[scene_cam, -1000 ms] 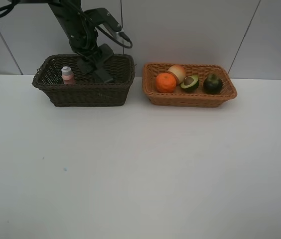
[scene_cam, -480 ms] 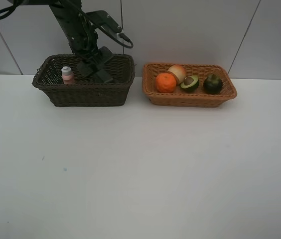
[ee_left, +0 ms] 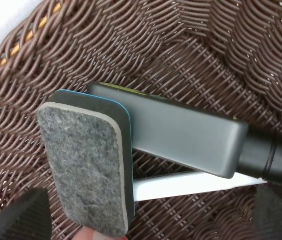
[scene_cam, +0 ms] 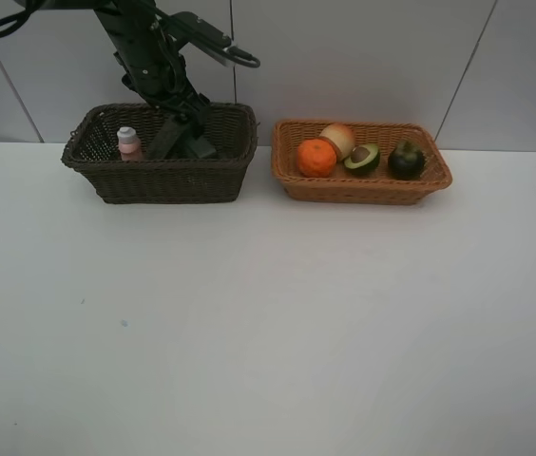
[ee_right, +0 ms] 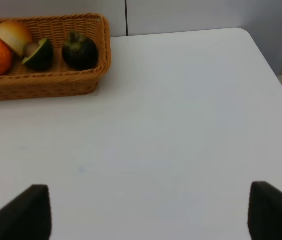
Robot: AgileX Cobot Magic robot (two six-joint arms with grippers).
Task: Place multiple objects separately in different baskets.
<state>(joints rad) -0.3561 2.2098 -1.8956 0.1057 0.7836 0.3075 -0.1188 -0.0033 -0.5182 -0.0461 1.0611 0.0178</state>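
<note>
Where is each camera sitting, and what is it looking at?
Exterior high: up high, facing the table, both baskets and the left arm.
Left wrist: on the left arm, looking into the dark basket at the eraser, black bottle and marker; fingertips show.
Right wrist: over the table, facing the light basket; fingertips show.
Shared: high and right-wrist views both show the orange.

Bright even light, soft shadows, sharp focus.

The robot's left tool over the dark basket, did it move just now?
Yes. The left tool has swung a little left toward the pink bottle, inside the dark basket.
</note>
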